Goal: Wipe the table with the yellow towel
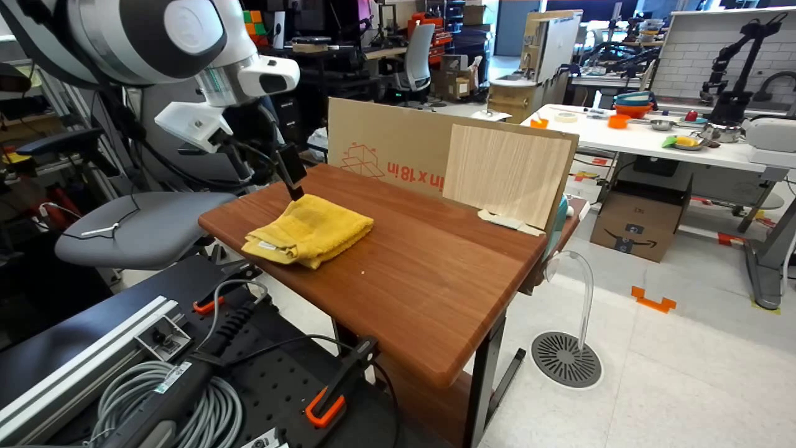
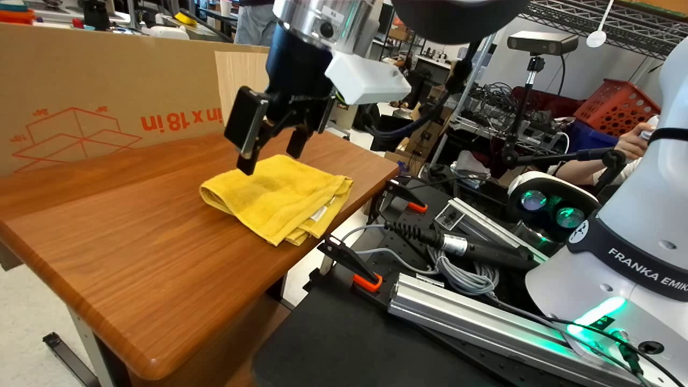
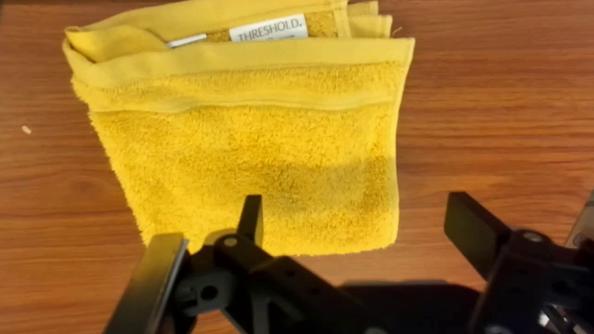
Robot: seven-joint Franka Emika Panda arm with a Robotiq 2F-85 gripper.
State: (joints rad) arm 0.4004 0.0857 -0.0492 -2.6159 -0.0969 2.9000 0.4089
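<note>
- Upper left of the frame: arm [image 1: 186, 25], held over the left end of the table [image 1: 429, 286]; judged so placed for a grasp from above.
- Lower left: coil of cable [image 1: 217, 404] on the black bench [image 1: 292, 379]; probably bundled to keep it out of the way.
- Left of centre: claw [image 3: 356, 204] with fingers [image 3: 475, 234] well apart, nothing clamped; in the wrist view one finger shows over the yellow towel [image 1: 314, 229], the other over bare wood to its right; likely set to pinch that edge; not yet in contact.
- Left of centre, partly under the claw: towel folded, lying on the table; folding probably gives a thicker wiping pad; grasp judged not yet made.
- Lower centre: clamp [image 1: 342, 381] at the bench edge; presumably holding something firm.
- Centre: pale speck [image 1: 362, 272] near the towel; too small to identify; possibly something to wipe up.
- Upper centre to right: cardboard [image 1: 392, 143] standing along the table's upper edge, wooden board [image 1: 507, 174] against its face; likely a screen; strokes should stop short.
</note>
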